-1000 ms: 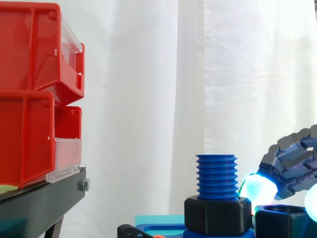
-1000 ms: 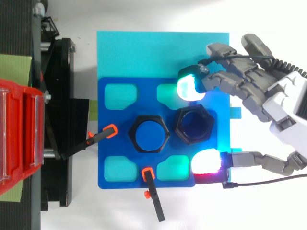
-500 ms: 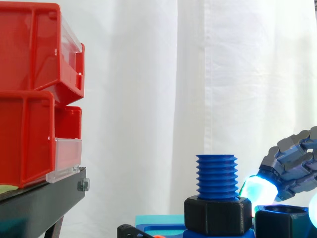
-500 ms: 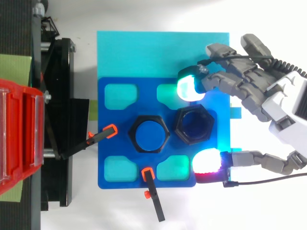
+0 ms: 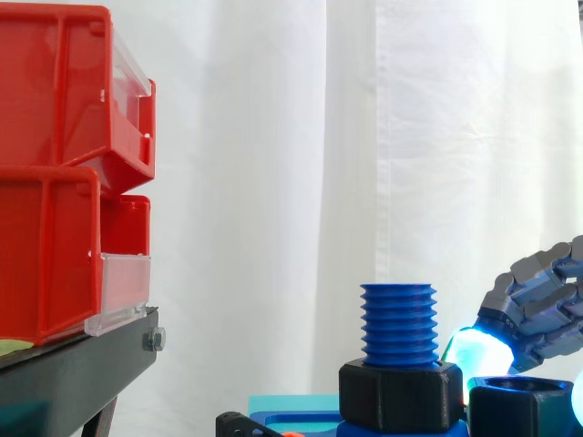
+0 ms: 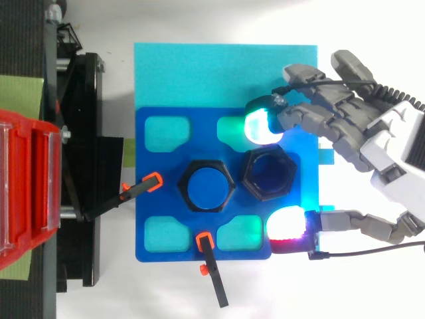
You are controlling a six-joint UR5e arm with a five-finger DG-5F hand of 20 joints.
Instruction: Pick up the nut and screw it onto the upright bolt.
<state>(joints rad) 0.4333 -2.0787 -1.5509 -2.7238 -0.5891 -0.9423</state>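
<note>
A white curtain [image 5: 364, 137] backs the work, with stacked red plastic bins [image 5: 55, 182] on a black metal stand [image 5: 73, 369] at the left. Beside them lies a flat cyan base sheet [image 6: 199, 73] carrying a darker blue fixture plate with rounded cut-outs [image 6: 153, 193]. The grey jointed robot hand [image 6: 385, 143] reaches in over the plate's far side with its fingers spread apart and clasping nothing. The upright blue threaded plastic bolt [image 5: 398, 323] stands mid-plate, a black hexagonal collar [image 5: 401, 393] round its foot. The loose black hexagonal plastic nut [image 6: 247, 174] rests flat on the plate just beside the bolt, on the hand's side. One cyan-glowing fingertip [image 6: 257, 126] sits close to one flank of the nut and a magenta-white thumb pad [image 6: 285, 224] stands off the opposite flank; whether either touches it I cannot tell. Two small orange-tipped black clamps [image 6: 151, 181] pin the plate. This looks like the pick-up step, with the grasp not yet made. Next the pads should close on opposite flats, lift the nut above the thread top, then centre it over the bolt.
</note>
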